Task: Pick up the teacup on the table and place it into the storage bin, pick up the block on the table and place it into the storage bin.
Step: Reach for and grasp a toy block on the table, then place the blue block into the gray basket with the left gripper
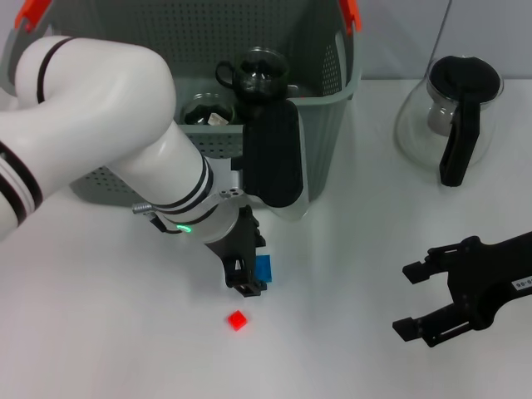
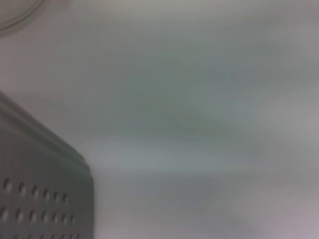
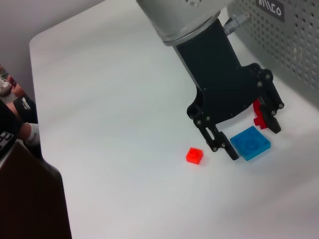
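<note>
A blue block (image 1: 266,270) lies flat on the white table in front of the storage bin (image 1: 328,133). My left gripper (image 1: 253,280) is down at the table, open, with the blue block between its fingers. The right wrist view shows this: the left gripper (image 3: 247,133) straddles the blue block (image 3: 250,143), one finger (image 3: 222,144) on each side. A small red block (image 1: 238,320) lies just in front, also seen in the right wrist view (image 3: 195,156). A dark glass teacup (image 1: 259,73) sits inside the bin. My right gripper (image 1: 407,299) is open and empty at the right.
A glass jug (image 1: 453,108) with black lid and handle stands at the back right. A red piece (image 3: 259,115) shows behind the blue block by the far finger. The bin's perforated wall (image 3: 284,45) is close behind the left gripper. The left wrist view shows only the bin corner (image 2: 45,199), the table and the edge of the glass jug.
</note>
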